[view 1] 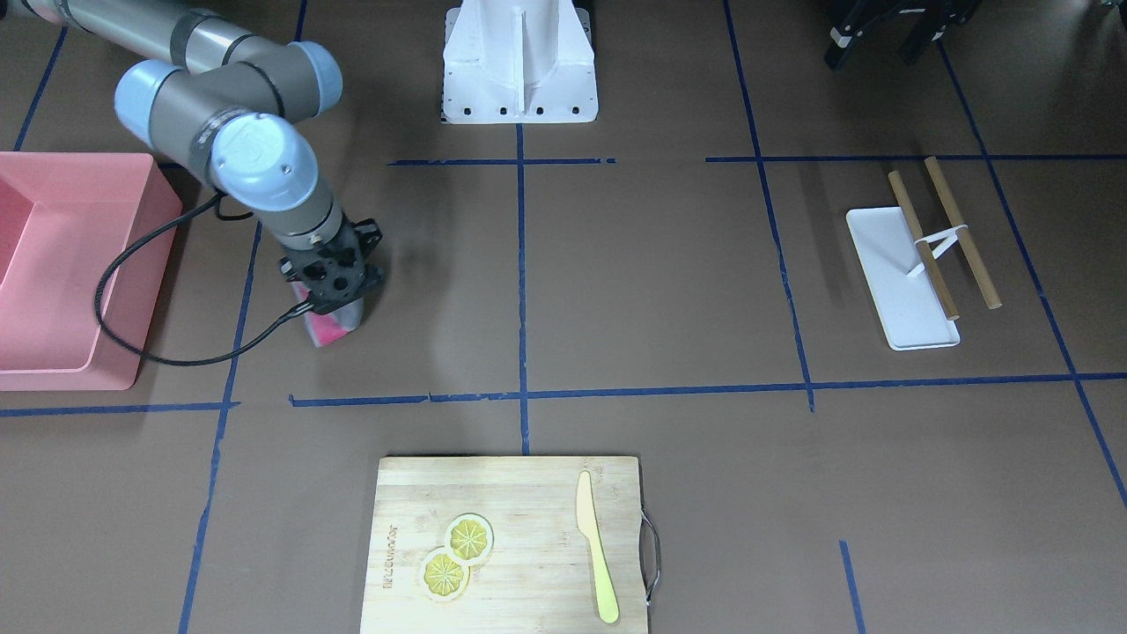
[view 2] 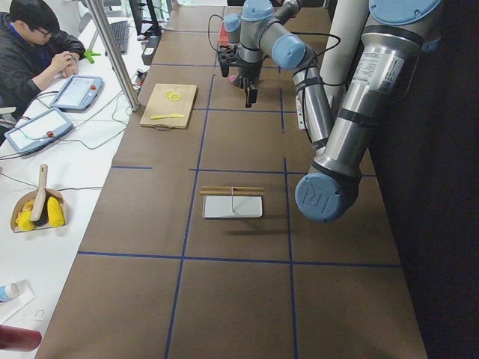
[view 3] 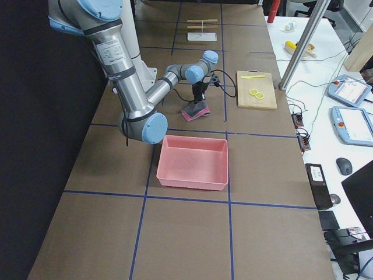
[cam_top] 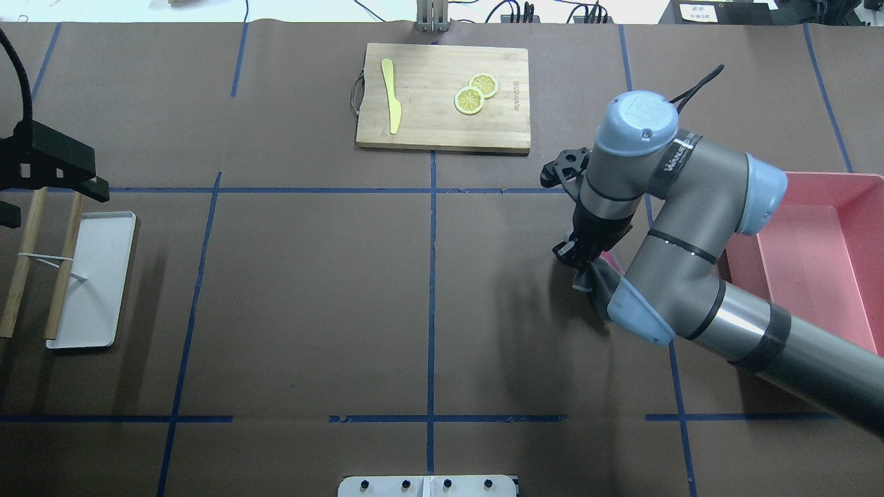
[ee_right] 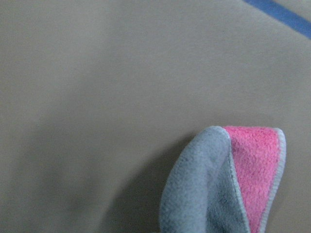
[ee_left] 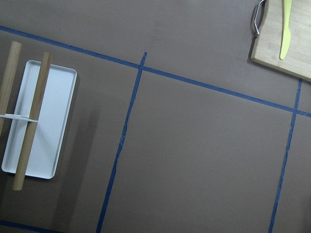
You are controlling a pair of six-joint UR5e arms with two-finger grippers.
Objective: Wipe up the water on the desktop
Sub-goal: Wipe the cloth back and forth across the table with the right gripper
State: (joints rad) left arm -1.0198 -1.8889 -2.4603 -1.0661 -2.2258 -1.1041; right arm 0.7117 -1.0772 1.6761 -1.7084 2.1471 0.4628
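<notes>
Dark-brown and matte, the bench (view 1: pixel 660 264) fills every view, crossed by thin blue tape lines in a grid. It carries the bamboo cutting board (view 1: pixel 511 546) at its edge far from the robot.

Well to the robot's right of the board sits a pink plastic tub (cam_top: pixel 808 276); its inner floor shows plain pink. Well to the board's other side lies a white tray (view 1: pixel 898 282) with two wooden sticks (view 1: pixel 923 242) tied by a white band, one over the tray, the other just beside it.

Between board and tub, nearer the robot, the right gripper (view 1: pixel 333 308) points down with its jaws closed on a pink-and-grey cloth (view 1: pixel 330 330) whose lower part touches the bench. The fingertips are hidden by the gripper body. Whether the bench is wet there cannot be told.

Above the tray, the left gripper (cam_top: pixel 52 169) is cut off by the frame, but its jaws stand open.

On the board lie a yellow knife (view 1: pixel 597 563) and two overlapping lemon slices (view 1: pixel 458 555). Lettering burned into the board is too small to read.
</notes>
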